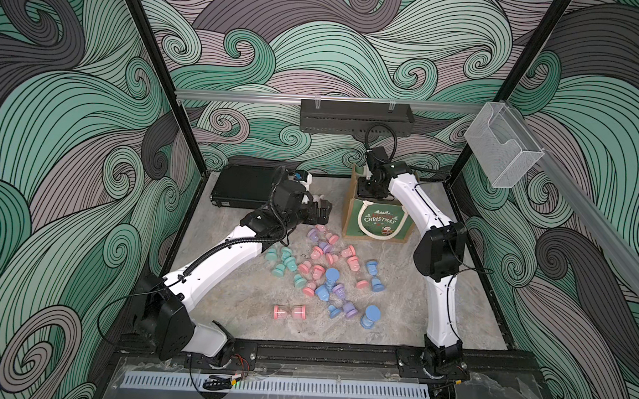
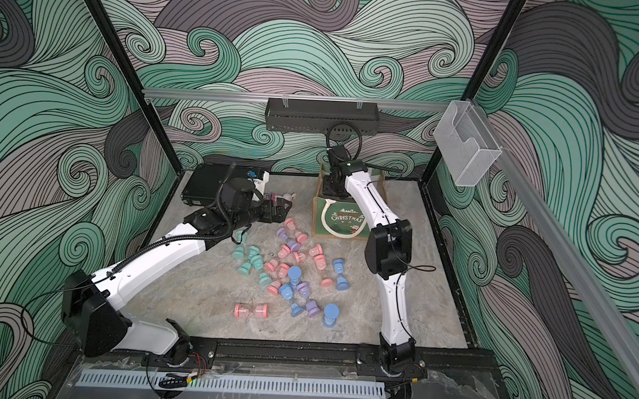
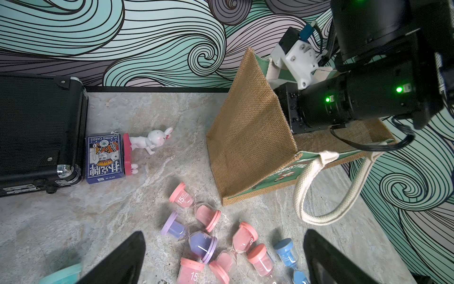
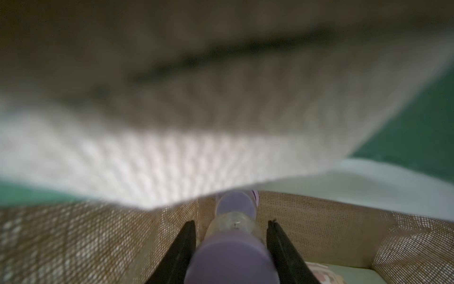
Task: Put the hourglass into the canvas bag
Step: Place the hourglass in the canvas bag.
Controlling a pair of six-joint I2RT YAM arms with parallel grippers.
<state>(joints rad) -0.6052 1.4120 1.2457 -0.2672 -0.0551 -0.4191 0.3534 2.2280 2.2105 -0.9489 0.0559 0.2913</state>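
Hourglass (image 4: 232, 246), purple, sits gripped in your right fingers (image 4: 282, 250), long axis pointing out along them, down inside the canvas bag (image 1: 378, 225) at far right; left fingers (image 3: 118, 260) stand wide, empty.

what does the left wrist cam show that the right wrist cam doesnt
Left wrist only: the black case, card box, rabbit toy, loose hourglasses and the open left gripper.
Right wrist only: the right gripper shut on a purple hourglass, down between woven walls.
Both: the canvas bag, seen from outside in the left wrist view and from inside in the right wrist view.
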